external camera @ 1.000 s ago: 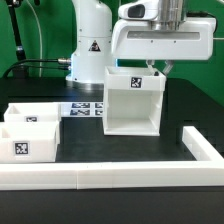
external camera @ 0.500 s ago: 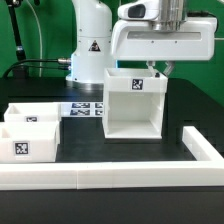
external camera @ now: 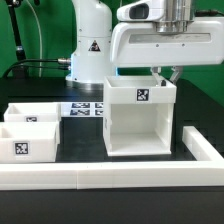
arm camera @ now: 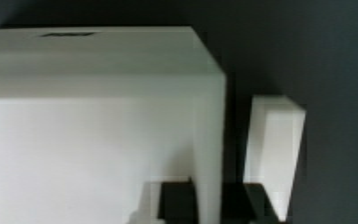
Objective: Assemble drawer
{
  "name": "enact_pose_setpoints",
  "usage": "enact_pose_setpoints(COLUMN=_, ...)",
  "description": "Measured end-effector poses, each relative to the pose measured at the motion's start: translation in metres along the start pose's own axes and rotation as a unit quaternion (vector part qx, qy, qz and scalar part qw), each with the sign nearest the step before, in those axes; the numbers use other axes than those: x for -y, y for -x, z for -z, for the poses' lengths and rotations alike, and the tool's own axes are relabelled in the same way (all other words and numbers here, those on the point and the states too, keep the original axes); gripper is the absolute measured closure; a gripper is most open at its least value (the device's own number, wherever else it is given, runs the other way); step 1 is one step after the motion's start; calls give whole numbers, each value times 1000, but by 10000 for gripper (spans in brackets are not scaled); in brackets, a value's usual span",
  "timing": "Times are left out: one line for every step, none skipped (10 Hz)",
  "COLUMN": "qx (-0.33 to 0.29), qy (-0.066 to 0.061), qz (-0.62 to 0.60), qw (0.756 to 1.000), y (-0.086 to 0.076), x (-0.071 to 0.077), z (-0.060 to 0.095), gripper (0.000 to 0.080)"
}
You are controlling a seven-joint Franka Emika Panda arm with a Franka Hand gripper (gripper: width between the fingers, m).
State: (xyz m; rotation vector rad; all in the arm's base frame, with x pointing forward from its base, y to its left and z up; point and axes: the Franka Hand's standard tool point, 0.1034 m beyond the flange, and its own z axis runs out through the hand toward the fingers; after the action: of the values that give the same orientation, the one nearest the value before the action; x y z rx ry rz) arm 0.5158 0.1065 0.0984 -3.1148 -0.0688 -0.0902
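The drawer's tall white housing (external camera: 140, 120) stands in the middle of the black table, open front toward the camera, with a tag on its upper front. My gripper (external camera: 166, 78) is above its right side wall. In the wrist view the housing (arm camera: 87, 110) fills most of the frame. My gripper (arm camera: 215, 205) has its two dark fingers on either side of the housing's thin side wall and is shut on it. Two small white trays (external camera: 30, 117) (external camera: 28, 146) sit at the exterior view's left, one behind the other, the nearer one with a tag on its front.
A long low white wall strip (external camera: 110, 177) runs along the front and turns back at the exterior view's right (external camera: 205, 148); part of it shows in the wrist view (arm camera: 279, 140). The marker board (external camera: 85, 107) lies behind the trays. The robot base (external camera: 90, 45) stands at the back.
The housing has moved toward the front wall strip and a little to the exterior view's right, held by my gripper. The trays have not moved.
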Motion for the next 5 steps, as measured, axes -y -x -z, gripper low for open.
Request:
enact_pose_setpoints(qx=-7, qy=-2, qz=0, qw=1000, y=-7, x=1, z=0, gripper=762)
enact_pose_setpoints(qx=-6, qy=-3, qz=-7, qw=1000, y=-5, x=2, z=0, gripper=762)
enact_pose_setpoints(qx=-5, qy=-4, qz=-14, qw=1000, y=-5, x=2, z=0, gripper=762)
enact_pose_setpoints(qx=-5, qy=-7, qz=-40, qw=999, y=-5, x=4, z=0, gripper=762)
enact_pose_setpoints(qx=-4, qy=-9, qz=-61, qw=998, y=-5, x=5, z=0, gripper=762)
